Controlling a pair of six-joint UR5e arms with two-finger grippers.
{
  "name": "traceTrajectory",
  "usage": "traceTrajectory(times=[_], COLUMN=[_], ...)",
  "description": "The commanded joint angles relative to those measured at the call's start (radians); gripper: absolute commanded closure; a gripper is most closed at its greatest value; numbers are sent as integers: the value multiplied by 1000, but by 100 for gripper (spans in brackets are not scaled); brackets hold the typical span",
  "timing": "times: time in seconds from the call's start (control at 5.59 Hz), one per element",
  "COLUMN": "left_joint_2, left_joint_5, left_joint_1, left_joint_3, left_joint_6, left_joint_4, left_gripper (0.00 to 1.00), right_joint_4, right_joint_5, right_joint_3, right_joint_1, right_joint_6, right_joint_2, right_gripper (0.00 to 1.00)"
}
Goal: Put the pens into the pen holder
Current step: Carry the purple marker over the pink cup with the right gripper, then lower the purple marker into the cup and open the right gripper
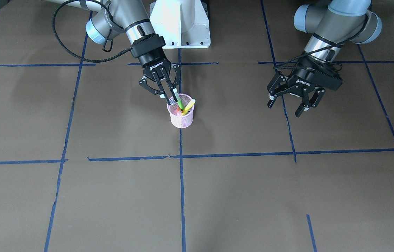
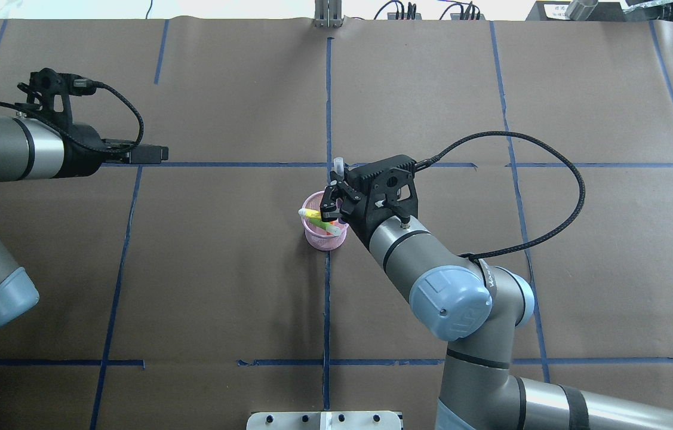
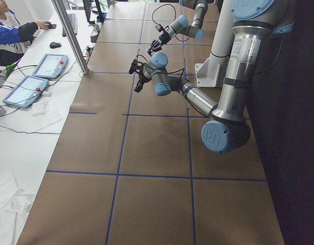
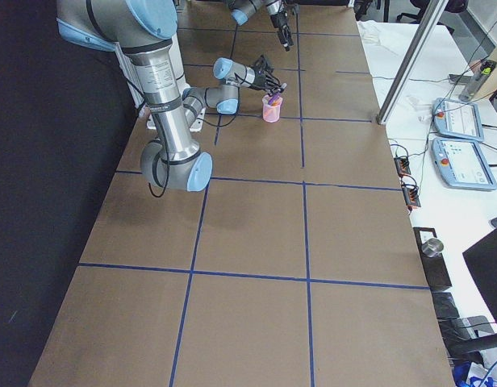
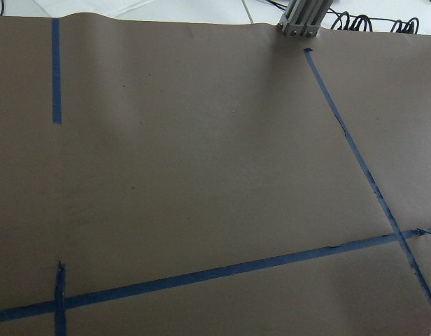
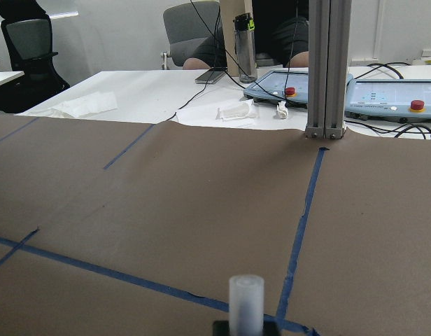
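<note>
Gripping purple pen in right jaws, standing it inside pen holder just below, holding left jaws spread open.

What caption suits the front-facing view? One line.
Right gripper holds purple pen in pink mesh pen holder; left gripper hangs open.

The tabletop is covered in brown paper, marked into a grid by blue tape lines (some strips broken). On it stands the pink pen holder — apparently right on the centre line — near the white robot base.
</note>
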Motion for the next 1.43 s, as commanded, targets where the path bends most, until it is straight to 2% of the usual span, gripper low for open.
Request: traceTrajectory(times=[0.0,0.18,0.36,0.72,0.89,1.07,1.25], left_joint_2=[0,0,0,0,0,9,36], left_joint_5=[0,0,0,0,-18,-112,-156], left_joint_1=[0,1,0,0,-3,-75,-126], left_joint_3=[1,1,1,1,1,1,-14], left_joint_6=[1,1,1,1,1,31,145], left_joint_4=[0,0,0,0,1,47,119], left_gripper=[0,0,0,0,0,0,0], right_joint_4=[0,1,1,1,-2,-100,-300], right_joint_5=[-7,-9,-10,-9,4,45,54], right_joint_3=[-10,-10,-34,-27,13,54,144], right_joint_1=[-11,-12,-12,-12,-11,-8,2], right_joint_6=[-3,-1,4,5,1,7,7], right_joint_2=[1,26,47,57,69,70,69], right_gripper=[98,61,1,0,0,0,0])
